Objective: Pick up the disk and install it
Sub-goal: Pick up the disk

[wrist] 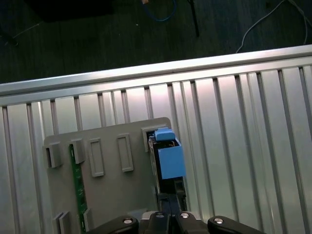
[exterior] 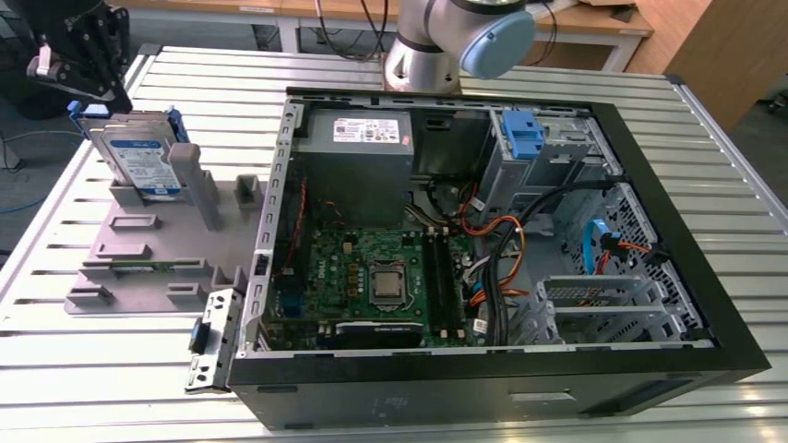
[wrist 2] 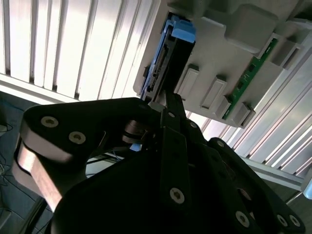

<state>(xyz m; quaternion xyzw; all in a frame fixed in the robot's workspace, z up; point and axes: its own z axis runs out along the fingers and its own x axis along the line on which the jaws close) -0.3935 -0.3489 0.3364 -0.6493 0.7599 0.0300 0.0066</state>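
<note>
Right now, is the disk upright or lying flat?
Upright: the disk stands on edge in the grey holder, label face showing in the exterior view, outside the case.

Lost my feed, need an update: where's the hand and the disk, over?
Hand close by disk. Disk upright in grey stand, not installed. Case open, nothing in the way seen.

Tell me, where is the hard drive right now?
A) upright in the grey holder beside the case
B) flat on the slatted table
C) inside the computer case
A: the hard drive stands on edge in the grey holder, outside the open computer case.
</note>
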